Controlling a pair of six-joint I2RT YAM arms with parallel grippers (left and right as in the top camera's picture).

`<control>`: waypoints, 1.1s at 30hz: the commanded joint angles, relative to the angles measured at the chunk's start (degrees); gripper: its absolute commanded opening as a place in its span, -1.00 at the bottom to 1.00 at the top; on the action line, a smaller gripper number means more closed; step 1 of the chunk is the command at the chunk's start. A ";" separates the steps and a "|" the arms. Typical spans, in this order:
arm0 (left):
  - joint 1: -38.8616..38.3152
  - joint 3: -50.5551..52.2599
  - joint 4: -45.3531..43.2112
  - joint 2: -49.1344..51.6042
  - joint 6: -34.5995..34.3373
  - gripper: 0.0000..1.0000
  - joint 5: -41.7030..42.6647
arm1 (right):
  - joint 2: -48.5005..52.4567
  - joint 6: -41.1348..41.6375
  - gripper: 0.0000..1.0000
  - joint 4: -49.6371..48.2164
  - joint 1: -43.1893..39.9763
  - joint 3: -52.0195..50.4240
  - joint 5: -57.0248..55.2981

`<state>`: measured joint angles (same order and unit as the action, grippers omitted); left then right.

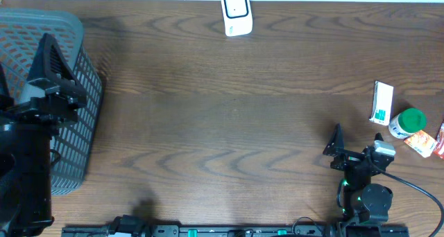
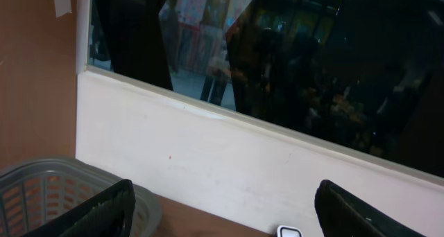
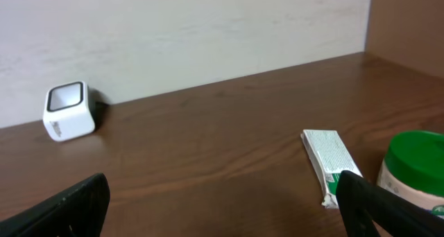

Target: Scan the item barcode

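Two grippers stand open, empty: left gripper (image 2: 222, 213) over the basket (image 1: 66, 29), right gripper (image 3: 222, 202) beside the box (image 1: 382, 102), jar (image 1: 406, 123) and packet (image 1: 420, 144), probably grouped there for its reach. Scanner (image 1: 236, 13) stands at the counter's (image 1: 208, 126) far edge, well apart.

Left arm (image 1: 28, 161): stood raised at the left side; left tool (image 2: 222, 213) was empty, jaws wide apart.
Right arm (image 1: 368, 195): sat folded low at front right; right tool (image 3: 222, 209) was empty, jaws spread wide.

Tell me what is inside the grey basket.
Only bare mesh shows in the uncovered part of the basket. The left arm hangs over most of its inside, so anything lying there is hidden.
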<state>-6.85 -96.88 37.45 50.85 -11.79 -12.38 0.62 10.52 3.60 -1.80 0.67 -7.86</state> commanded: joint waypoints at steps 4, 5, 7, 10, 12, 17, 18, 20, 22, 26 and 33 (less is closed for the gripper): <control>0.15 0.02 -0.20 -0.15 0.11 0.66 -0.31 | -0.33 -2.67 0.99 0.00 -0.24 -0.37 1.31; 0.15 0.02 -0.20 -0.15 0.11 0.66 -0.31 | -0.33 -2.67 0.98 0.00 -0.24 -0.37 1.31; 0.15 0.02 -0.20 -0.15 0.11 0.66 -0.31 | -0.33 -2.69 0.99 0.00 -0.24 -0.37 1.31; 0.15 0.02 -0.17 -0.15 0.13 0.66 -0.31 | -0.33 -2.67 0.99 0.00 -0.24 -0.37 1.31; 0.15 0.02 -0.20 -0.15 0.11 0.66 -0.31 | -0.33 -2.67 0.99 0.00 -0.24 -0.37 1.31; 0.15 0.02 -0.20 -0.15 0.11 0.67 -0.31 | -0.33 -2.67 0.99 0.00 -0.24 -0.37 1.31; 0.15 0.02 -0.17 -0.15 0.11 0.66 -0.31 | -0.33 -2.67 0.99 0.00 -0.24 -0.37 1.31; 0.15 0.02 -0.17 -0.15 0.13 0.66 -0.31 | -0.33 -2.67 0.99 0.00 -0.24 -0.37 1.31; 0.15 0.02 -0.20 -0.15 1.25 0.66 -2.78 | -0.33 -2.67 0.98 0.00 -0.24 -0.37 1.31; -0.13 0.02 -0.07 -0.17 1.29 0.66 -4.87 | -0.33 -2.67 0.98 0.00 -0.24 -0.37 1.31; -0.31 3.50 11.47 -1.36 -5.68 0.66 -4.63 | -0.33 -2.67 0.99 0.00 -0.24 -0.37 1.31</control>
<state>-6.92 -96.12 46.48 50.65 -12.58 -15.94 0.62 8.49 3.60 -1.85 0.64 -7.07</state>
